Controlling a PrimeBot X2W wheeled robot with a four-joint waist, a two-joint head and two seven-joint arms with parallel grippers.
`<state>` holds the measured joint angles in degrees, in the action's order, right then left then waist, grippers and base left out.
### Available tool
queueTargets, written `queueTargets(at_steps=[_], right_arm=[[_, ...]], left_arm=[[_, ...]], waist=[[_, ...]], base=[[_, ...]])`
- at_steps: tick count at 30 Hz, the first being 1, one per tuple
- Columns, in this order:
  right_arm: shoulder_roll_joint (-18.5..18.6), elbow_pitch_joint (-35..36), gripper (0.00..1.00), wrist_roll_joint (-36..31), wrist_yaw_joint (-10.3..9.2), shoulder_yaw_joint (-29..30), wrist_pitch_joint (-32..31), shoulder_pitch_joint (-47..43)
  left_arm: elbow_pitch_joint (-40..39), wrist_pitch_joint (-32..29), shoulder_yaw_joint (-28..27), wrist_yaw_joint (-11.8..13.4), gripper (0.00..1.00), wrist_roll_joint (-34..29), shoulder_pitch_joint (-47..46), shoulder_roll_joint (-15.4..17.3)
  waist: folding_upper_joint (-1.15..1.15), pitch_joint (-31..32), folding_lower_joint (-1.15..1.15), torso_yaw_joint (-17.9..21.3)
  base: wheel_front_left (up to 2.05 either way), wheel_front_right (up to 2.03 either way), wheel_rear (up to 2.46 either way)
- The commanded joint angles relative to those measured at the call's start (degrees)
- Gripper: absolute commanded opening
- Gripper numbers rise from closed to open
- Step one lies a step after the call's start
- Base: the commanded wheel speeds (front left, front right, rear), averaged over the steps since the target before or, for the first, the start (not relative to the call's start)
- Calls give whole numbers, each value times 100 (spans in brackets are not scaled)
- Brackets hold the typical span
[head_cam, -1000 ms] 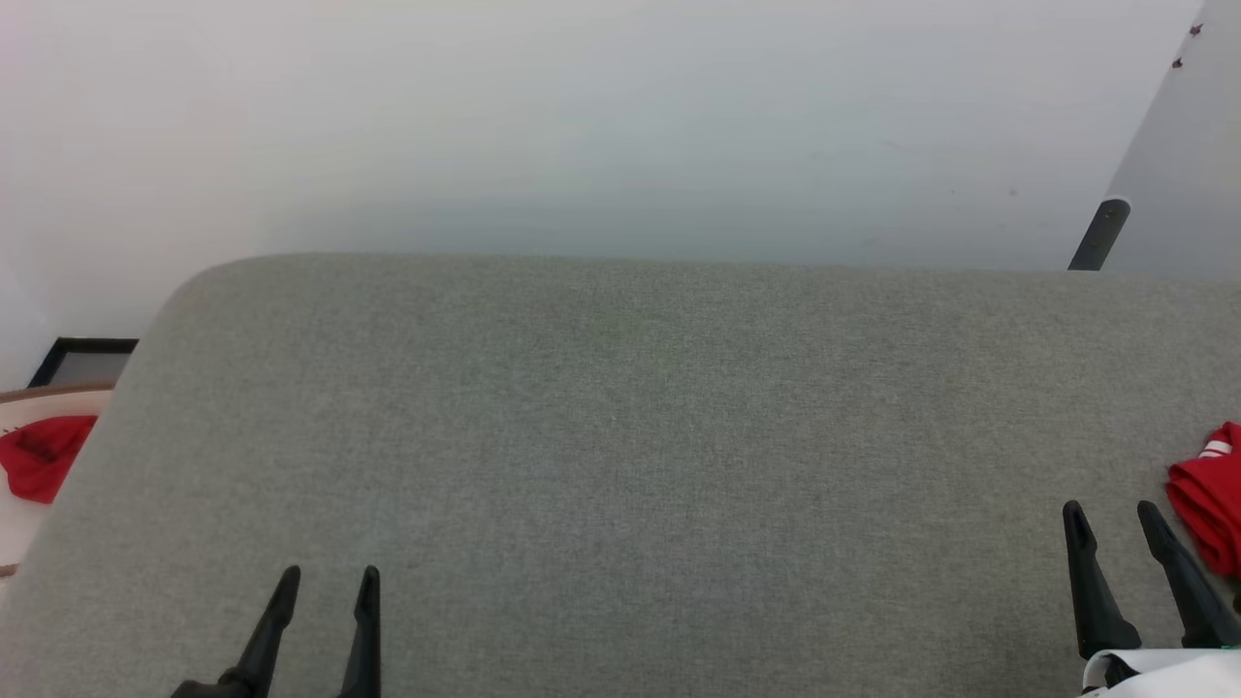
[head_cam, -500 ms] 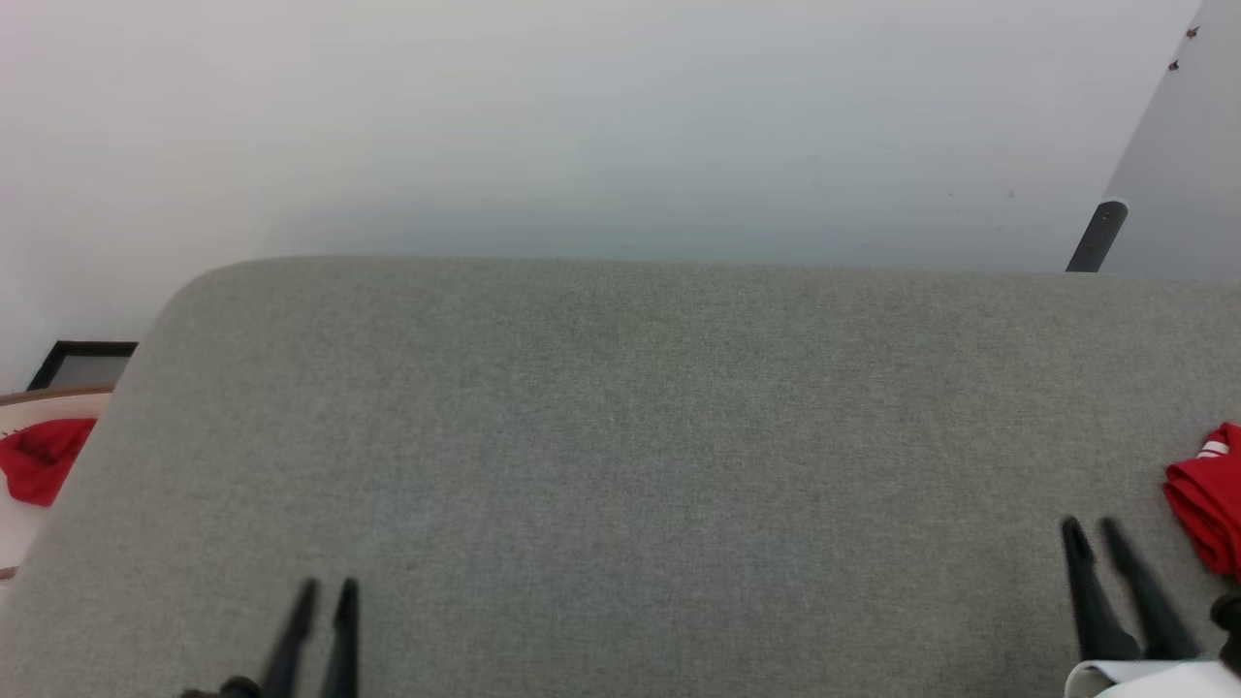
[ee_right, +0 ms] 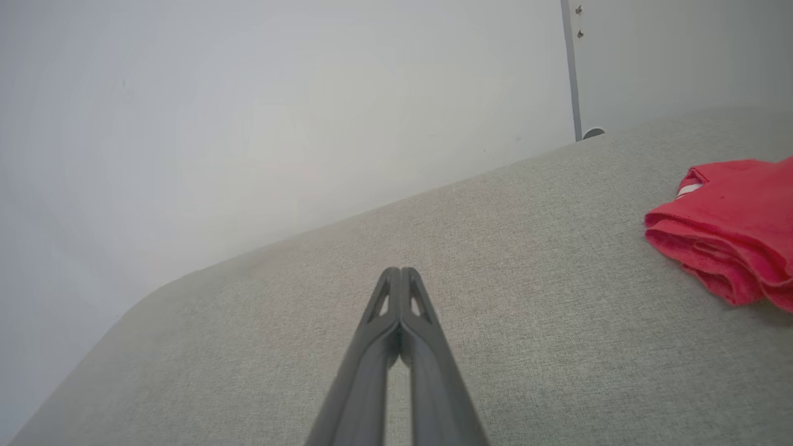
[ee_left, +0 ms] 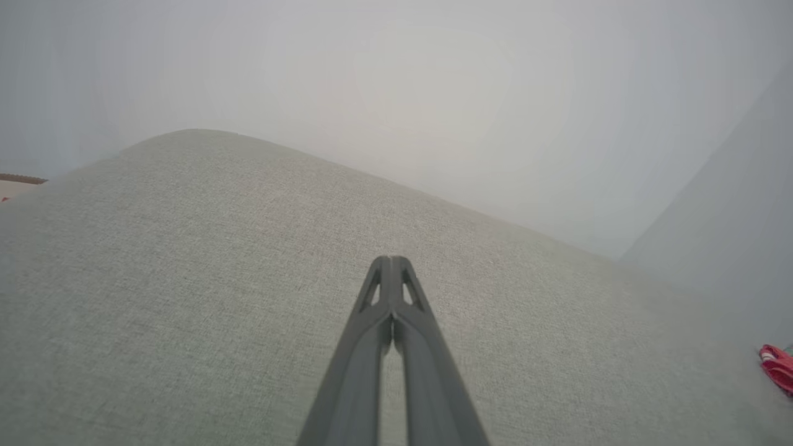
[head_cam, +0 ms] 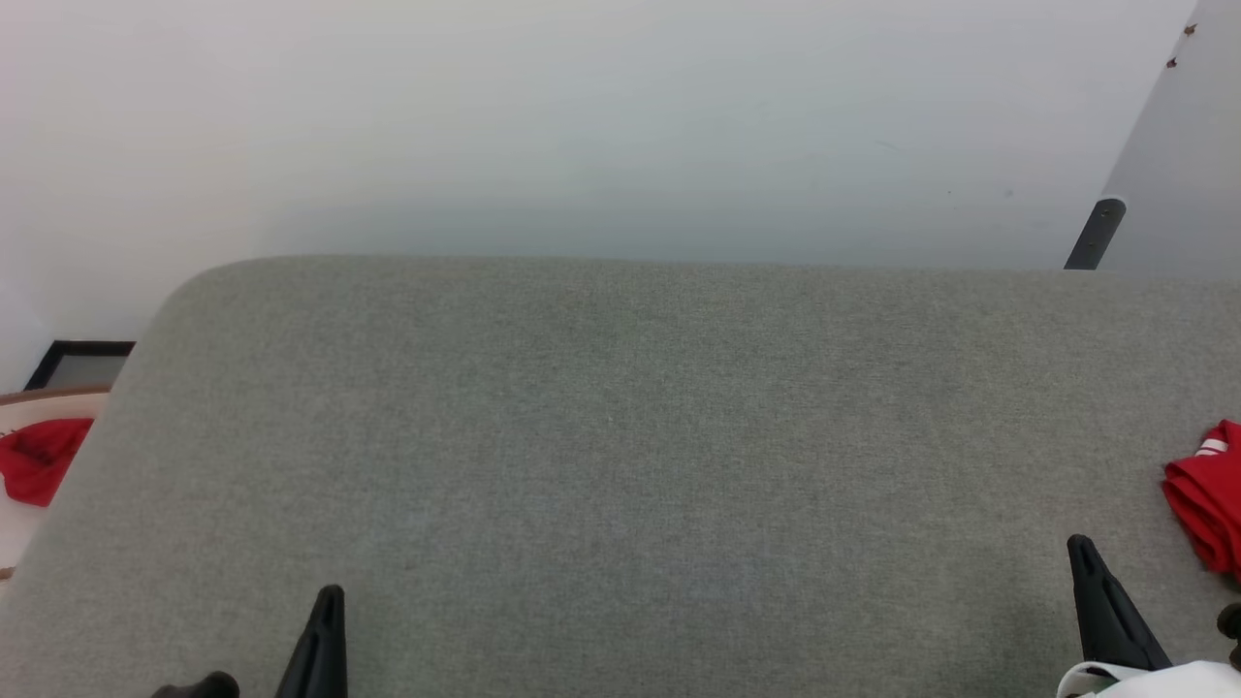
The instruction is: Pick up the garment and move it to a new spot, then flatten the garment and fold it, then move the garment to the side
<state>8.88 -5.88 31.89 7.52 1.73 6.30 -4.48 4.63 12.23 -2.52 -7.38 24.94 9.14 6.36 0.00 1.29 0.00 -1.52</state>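
Head view and both wrist views, late stage of the folding task. The bright red short-sleeved T-shirt (head_cam: 1205,494) lies as a compact folded bundle at four o'clock on the grey woven upholstered surface (head_cam: 620,436), cut by the frame edge there. In the right wrist view it sits at three o'clock: several stacked red layers with rounded fold edges facing the gripper, and a sliver of white trim on its far upper corner. It looks thick, soft and free of loose tails.

The left gripper (head_cam: 328,606), at seven o'clock, has its two dark fingers pressed together on nothing. The right gripper (head_cam: 1086,562), at five o'clock, is likewise pressed together and empty; it stands near the bundle, not touching it.

Judged from this layout, folding and the move to the side look complete, so the step in hand is probably clearing the arms. To do it well, the right arm should draw away towards six o'clock, not sweep towards three o'clock, where its fingers could catch the top layer and spring the fold open. If the bundle needs more shifting, push the whole stack from its folded edge, not pinch one layer.

A plain red cloth (head_cam: 37,470) at nine o'clock lies off the surface and is not the task's shirt.
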Motion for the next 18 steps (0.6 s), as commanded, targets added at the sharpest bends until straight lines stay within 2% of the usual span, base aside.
queueTargets(at_steps=[1,18], right_arm=[[9,48,0,242,-1,58,-45,182],[-128,-148,0,1589,-1,157,-331,402]], left_arm=[[-38,-41,-20,2,0,276,-171,31],[201,-409,-36,-5,0,1839,-506,-1]], waist=[[0,-2,0,2],[0,-24,0,25]], base=[[0,0,0],[0,0,0]])
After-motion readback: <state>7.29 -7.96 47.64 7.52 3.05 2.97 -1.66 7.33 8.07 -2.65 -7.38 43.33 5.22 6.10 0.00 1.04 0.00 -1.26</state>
